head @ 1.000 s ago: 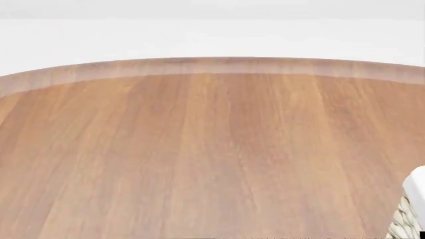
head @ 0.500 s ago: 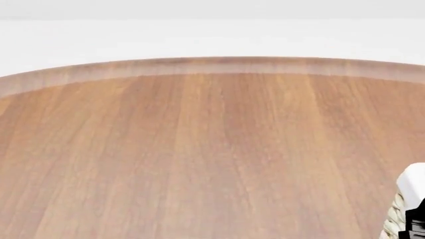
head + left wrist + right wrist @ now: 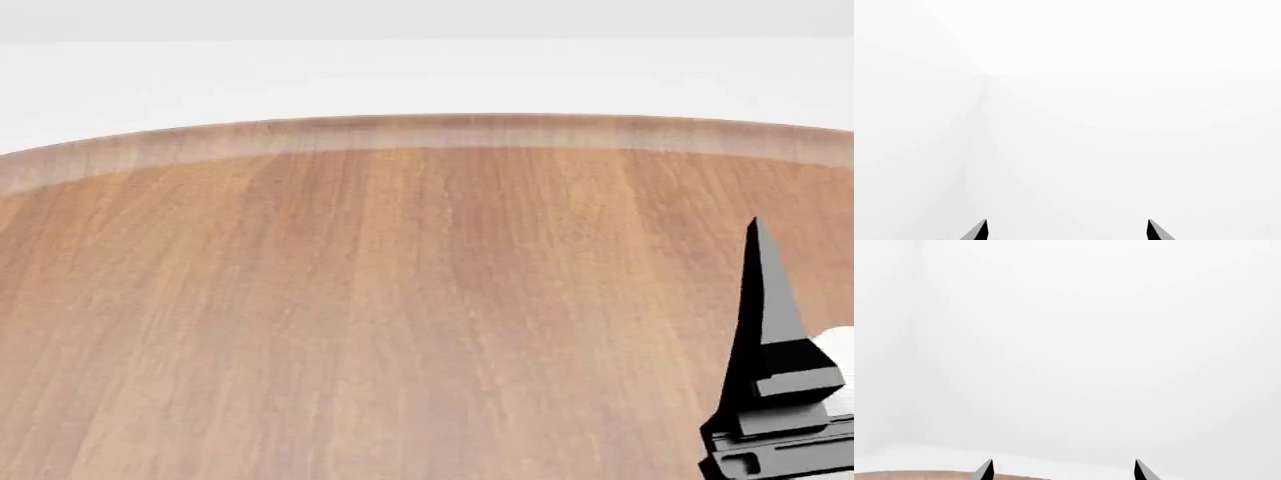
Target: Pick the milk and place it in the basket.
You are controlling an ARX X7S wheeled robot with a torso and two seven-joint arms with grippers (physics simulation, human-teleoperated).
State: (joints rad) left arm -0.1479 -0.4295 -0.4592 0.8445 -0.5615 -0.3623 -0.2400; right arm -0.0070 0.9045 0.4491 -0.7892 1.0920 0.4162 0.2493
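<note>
The milk is out of view in every frame. Of the basket I see only a small white piece of liner (image 3: 841,345) at the right edge of the head view, behind my right gripper. One dark finger (image 3: 763,300) of the right gripper stands upright there, above the table's near right part. In the right wrist view the right gripper (image 3: 1063,470) is open and empty, with its tips wide apart. In the left wrist view the left gripper (image 3: 1066,231) is open and empty and faces a blank white wall. The left gripper does not show in the head view.
A round wooden table (image 3: 400,300) fills the head view; its far edge (image 3: 441,130) curves across the upper part, with white floor and wall beyond. A thin strip of the table (image 3: 914,475) shows in the right wrist view.
My right gripper has risen into the head view at the lower right and now covers the basket's woven corner. The table has not moved.
</note>
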